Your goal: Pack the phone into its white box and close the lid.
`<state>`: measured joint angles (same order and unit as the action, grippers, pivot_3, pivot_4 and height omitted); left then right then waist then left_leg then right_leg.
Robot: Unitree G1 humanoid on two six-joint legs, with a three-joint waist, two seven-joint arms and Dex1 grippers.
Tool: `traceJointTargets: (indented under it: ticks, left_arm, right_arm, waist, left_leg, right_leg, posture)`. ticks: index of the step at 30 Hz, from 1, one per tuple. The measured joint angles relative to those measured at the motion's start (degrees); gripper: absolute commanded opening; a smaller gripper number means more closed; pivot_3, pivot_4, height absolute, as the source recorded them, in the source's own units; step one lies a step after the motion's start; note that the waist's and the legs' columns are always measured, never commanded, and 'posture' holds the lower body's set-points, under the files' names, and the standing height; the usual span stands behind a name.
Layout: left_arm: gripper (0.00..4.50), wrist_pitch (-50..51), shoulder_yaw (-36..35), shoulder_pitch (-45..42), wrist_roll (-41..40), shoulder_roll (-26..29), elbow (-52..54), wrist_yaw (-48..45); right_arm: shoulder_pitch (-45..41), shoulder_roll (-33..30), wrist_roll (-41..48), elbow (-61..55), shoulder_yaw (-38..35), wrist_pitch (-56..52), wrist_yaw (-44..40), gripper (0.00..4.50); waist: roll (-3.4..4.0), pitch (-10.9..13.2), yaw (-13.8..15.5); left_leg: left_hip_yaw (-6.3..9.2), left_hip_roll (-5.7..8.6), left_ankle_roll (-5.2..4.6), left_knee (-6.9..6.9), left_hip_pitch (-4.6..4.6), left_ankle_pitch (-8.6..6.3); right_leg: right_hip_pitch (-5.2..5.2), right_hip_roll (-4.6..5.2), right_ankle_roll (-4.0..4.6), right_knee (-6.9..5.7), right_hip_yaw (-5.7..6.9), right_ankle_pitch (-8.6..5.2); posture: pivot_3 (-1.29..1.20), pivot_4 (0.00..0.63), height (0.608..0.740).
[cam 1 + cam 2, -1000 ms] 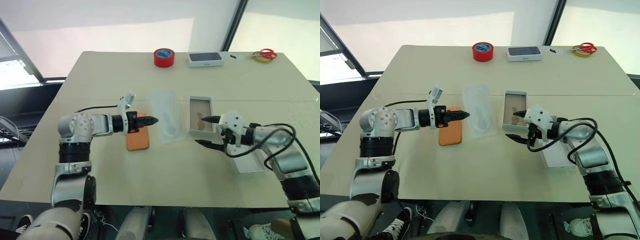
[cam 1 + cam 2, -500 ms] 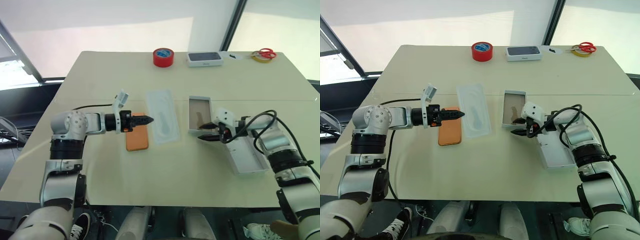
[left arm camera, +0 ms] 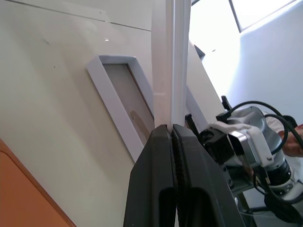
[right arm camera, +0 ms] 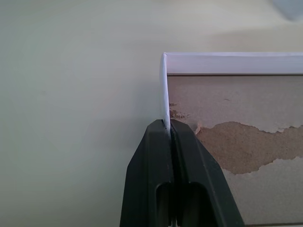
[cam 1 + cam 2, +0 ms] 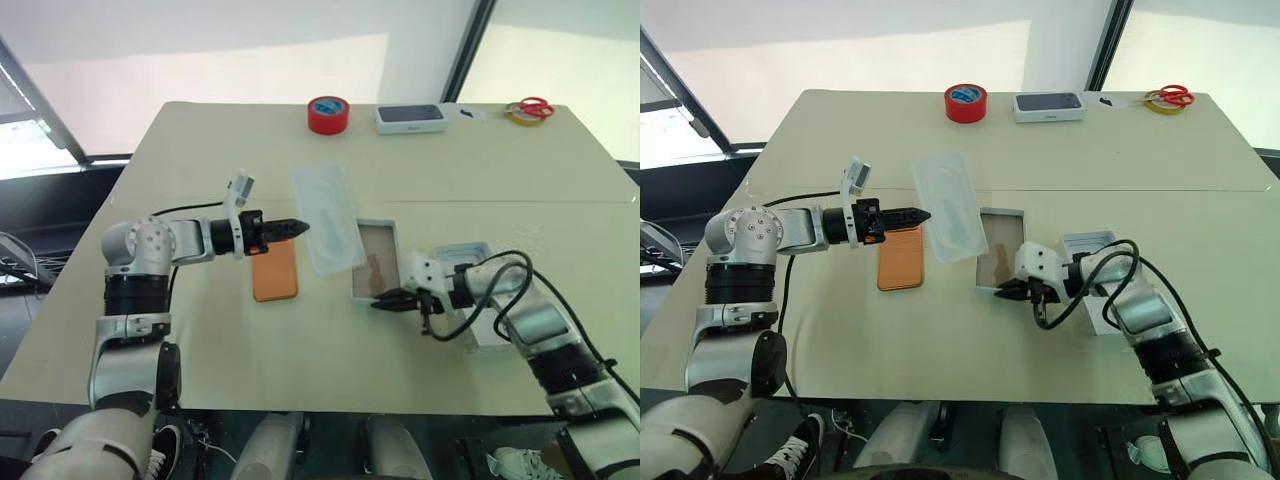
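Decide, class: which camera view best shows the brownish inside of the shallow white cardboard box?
The right wrist view: the shallow white cardboard box shows its torn brown lining close up. Both eye views show the whole box small on the table; the left wrist view shows it slanted, partly hidden behind the thin white moulded tray.

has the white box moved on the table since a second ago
Yes. The white box, pinched at its wall by the right gripper, has slid nearer the phone and toward the table's near edge, away from the red tape roll.
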<state>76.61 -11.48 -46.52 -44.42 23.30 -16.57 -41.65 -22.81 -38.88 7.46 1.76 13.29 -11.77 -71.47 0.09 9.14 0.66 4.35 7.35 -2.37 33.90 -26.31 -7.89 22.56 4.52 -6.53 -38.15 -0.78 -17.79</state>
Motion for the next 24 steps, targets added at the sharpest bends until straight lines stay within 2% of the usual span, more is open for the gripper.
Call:
traceJointTargets:
  ticks: [2,5,12,17,24]
  left_arm:
    - [0.0,-0.1,0.9,0.0,0.1,0.0,-0.1,-0.6]
    - [0.0,-0.7,2.9,0.1,0.1,0.0,-0.1,-2.2]
    - [0.0,-2.5,8.1,-0.7,1.4,0.3,-3.2,-7.1]
    - [0.0,-5.1,11.4,-1.3,3.4,0.1,-6.6,-11.1]
    - [0.0,-10.9,16.3,-5.7,8.1,-3.8,-13.7,-15.2]
  right_arm:
    - [1.2,0.1,0.4,-3.4,0.0,-1.6,1.5,0.07]
    - [1.6,0.3,1.7,-5.9,-0.3,-4.4,3.1,0.88]
    - [5.8,-2.8,4.6,-10.9,-3.2,-7.4,4.2,4.48]
    - [11.5,-9.5,6.9,-12.6,-12.1,-7.6,4.2,4.48]
    - [10.7,-6.5,13.6,-8.7,-22.2,-6.1,7.6,4.48]
  waist:
    - [0.0,0.0,0.0]
    - [0.0,0.0,0.1]
    - [0.0,0.0,0.2]
    - [-0.02,0.0,0.1]
    - [-0.03,0.0,0.0]
  left_leg:
    - [0.0,0.0,0.0,-0.01,0.0,0.0]
    - [0.0,0.0,0.0,-0.01,0.0,0.0]
    - [0.01,0.01,-0.01,-0.01,-0.03,-0.01]
    - [0.0,0.01,-0.04,0.0,-0.05,-0.03]
    - [0.0,0.0,-0.05,-0.02,-0.12,-0.03]
  right_leg:
    - [0.01,0.0,0.0,0.0,0.0,0.0]
    - [-0.01,0.01,0.01,0.01,0.0,0.0]
    - [0.01,0.03,0.02,0.03,0.0,-0.01]
    - [-0.03,0.05,0.03,0.09,0.0,-0.02]
    - [-0.1,0.06,0.03,0.09,0.0,-0.02]
  posture:
    - [0.0,0.15,0.74]
    - [0.0,0.15,0.74]
    - [0.0,0.15,0.74]
    - [0.0,0.15,0.74]
    - [0.0,0.15,0.74]
